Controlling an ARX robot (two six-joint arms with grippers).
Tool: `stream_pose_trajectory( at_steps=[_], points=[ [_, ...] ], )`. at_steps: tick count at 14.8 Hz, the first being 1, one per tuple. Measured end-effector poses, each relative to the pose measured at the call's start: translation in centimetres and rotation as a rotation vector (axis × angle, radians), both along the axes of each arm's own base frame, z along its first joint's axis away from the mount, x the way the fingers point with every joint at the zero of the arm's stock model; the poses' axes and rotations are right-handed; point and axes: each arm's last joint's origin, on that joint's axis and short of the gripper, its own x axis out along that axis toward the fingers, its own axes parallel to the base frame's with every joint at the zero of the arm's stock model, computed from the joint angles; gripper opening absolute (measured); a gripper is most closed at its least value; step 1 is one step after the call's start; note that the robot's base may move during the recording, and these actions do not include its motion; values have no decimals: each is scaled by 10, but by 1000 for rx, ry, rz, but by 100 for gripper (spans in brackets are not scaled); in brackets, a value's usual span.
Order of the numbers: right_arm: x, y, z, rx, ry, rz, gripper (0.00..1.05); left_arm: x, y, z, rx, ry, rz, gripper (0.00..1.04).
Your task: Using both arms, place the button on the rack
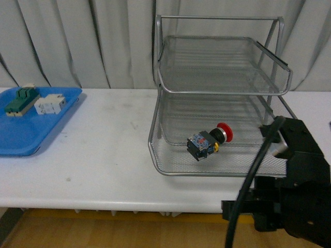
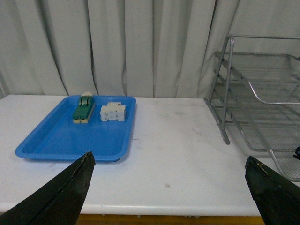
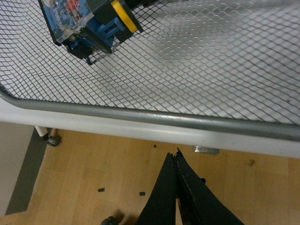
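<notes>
The button [image 1: 209, 140], red cap, yellow ring, dark blue-black body, lies on its side in the lowest pulled-out tray of the silver wire rack [image 1: 170, 170]. In the right wrist view the button [image 3: 86, 23] lies on the mesh behind the rack's front rail [image 3: 140, 115]. My right gripper [image 3: 175, 154] is shut and empty, a little above and in front of the table edge, over the wooden floor. My left gripper [image 2: 168, 164] is open and empty, well above the table's front edge; the rack [image 2: 253, 108] stands to one side of it.
A flat blue tray [image 1: 31, 129] at the table's left holds a green-and-cream block [image 1: 21, 99] and a white blocky part [image 1: 50, 103]; both show in the left wrist view too [image 2: 83, 108]. My right arm [image 1: 289, 191] fills the front view's lower right. Curtains hang behind.
</notes>
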Motion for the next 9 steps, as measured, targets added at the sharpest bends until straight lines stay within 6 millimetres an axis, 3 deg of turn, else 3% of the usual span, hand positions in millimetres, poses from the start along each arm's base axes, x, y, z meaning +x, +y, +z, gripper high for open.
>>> stream_pose_trajectory(
  at_steps=[1,3,5,9],
  points=[
    [26,14,-10,-22,6,-16,2,0,0,0,0,0,0,98],
    [55,23,-6,-47,-29,-33,2,0,0,0,0,0,0,98],
    [87,29,5,-59,-70,-41,2,0,0,0,0,0,0,98],
    [143,32,8,-99,-116,-90,2,0,0,0,0,0,0,98]
  ],
)
